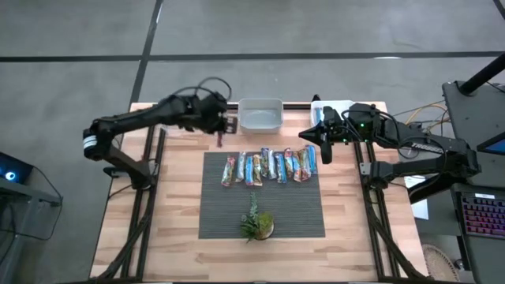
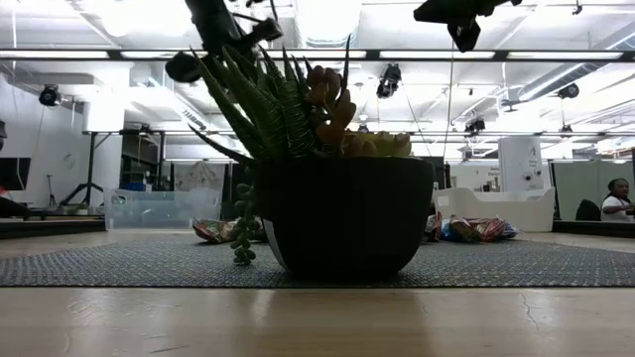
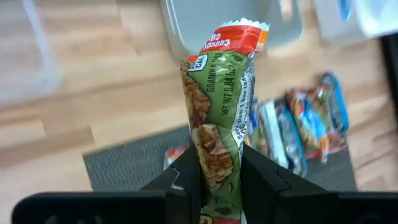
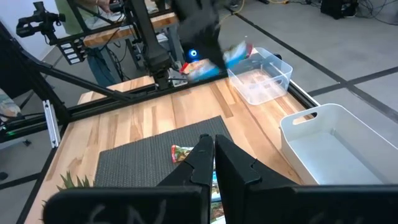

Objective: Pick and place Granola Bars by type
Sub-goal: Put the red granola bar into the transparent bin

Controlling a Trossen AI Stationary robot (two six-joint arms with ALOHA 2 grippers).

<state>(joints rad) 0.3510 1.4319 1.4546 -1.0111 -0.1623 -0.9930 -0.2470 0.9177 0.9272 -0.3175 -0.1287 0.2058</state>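
Only left wrist view — end effector [image 3: 217, 177] clamps granola bar [image 3: 219, 112].

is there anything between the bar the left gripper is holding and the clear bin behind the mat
Nothing visible. The left gripper holds a granola bar above bare table, just beside the clear bin. The remaining bars and the plant lie on the mat, away from that path.

Robotics lab / open industrial workspace: grey concrete floor [image 1: 331, 31], strip ceiling lights [image 2: 327, 15] over a big open hall, partition walls, a wooden table [image 1: 177, 213] on a black metal frame, cables and a lit keyboard [image 1: 483, 214] beside it, a person [image 2: 617, 201] seated far in the background
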